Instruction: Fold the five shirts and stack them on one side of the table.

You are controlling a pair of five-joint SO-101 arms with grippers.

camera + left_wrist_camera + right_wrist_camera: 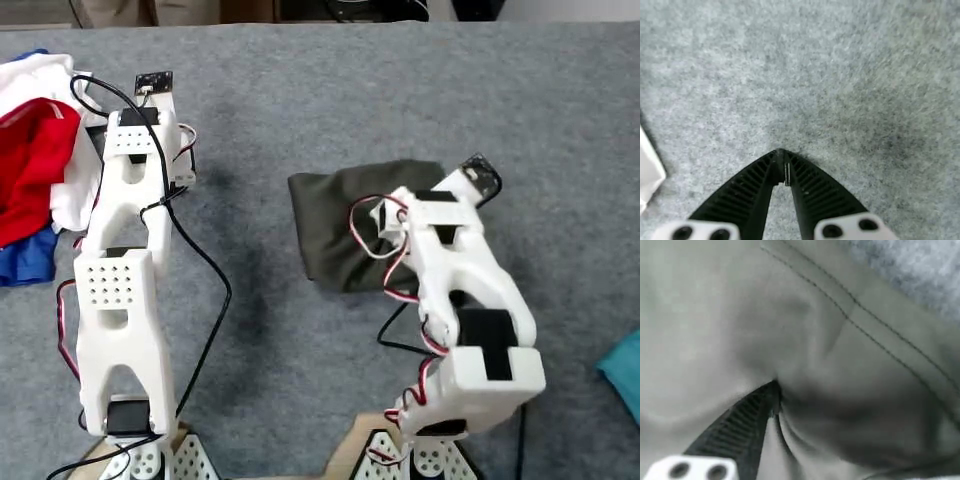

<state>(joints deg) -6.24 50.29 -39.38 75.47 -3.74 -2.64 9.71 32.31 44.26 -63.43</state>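
At right gripper: still open, closing on a fold of olive shirt, cloth bunched round the one visible finger. At left gripper: tips closed together over grey table cover, white shirt edge beside. In high view: red shirt and blue shirt heaped left of left gripper; teal cloth well apart from right gripper.

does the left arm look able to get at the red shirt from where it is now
Probably yes. The red shirt lies on top of the pile beside the left arm, with nothing over it; the left gripper, shut over bare table, would need to open first.
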